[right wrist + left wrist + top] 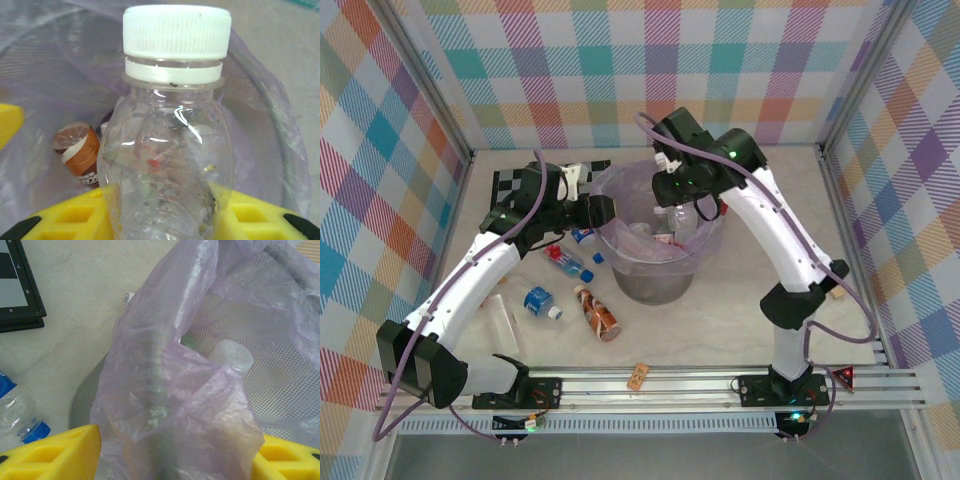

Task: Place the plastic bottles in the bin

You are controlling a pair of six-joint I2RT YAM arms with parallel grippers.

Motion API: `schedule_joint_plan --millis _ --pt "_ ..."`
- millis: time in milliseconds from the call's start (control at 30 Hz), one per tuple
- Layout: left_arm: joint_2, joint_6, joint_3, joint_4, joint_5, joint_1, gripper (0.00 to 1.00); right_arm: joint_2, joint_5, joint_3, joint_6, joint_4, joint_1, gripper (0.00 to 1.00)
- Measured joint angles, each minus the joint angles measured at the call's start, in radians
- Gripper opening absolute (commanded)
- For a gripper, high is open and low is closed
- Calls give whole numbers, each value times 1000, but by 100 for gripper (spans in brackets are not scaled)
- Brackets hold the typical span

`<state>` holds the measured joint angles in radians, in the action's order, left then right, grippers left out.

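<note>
Right wrist view: a clear bottle with a white cap is clamped low on its body between the yellow fingers of the right gripper. It is held over the open bin, with a brown-labelled bottle lying inside on the lilac bag.

From the top external view the right gripper is placed over the far part of the bin, and the left gripper is set at its left rim. A red-labelled bottle and a blue-capped bottle, among others, lie on the table to the left of the bin.

At the left gripper one finger is seen outside the bin wall and one inside. A bunched fold of bag fills the gap between them. Whether that fold is actually pinched cannot be told, as the plastic hides the contact.

The release is judged to be the step in hand. A miss could be caused by the raised bag fold near the rim, off which a light bottle may bounce. The thin clear plastic could also buckle or slide in the low grip before release. If the bag is being held, a tug by the left arm could tip the bin or drag it.

The grip itself is made plain by the right wrist view, while the bottle's place over the opening is given by the top view.
</note>
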<state>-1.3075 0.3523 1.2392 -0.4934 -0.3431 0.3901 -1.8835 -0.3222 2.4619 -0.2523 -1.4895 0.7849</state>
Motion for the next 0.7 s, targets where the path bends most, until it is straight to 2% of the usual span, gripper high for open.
schedule_joint_plan --millis 133,433,700 --pt "0 0 0 0 0 0 62 -27 -10 -16 11 4 23 43" --pt "0 0 0 0 0 0 62 -205 -48 -146 69 82 27 44" --pt "0 -1 0 -2 4 0 62 -227 -72 -272 97 170 0 56"
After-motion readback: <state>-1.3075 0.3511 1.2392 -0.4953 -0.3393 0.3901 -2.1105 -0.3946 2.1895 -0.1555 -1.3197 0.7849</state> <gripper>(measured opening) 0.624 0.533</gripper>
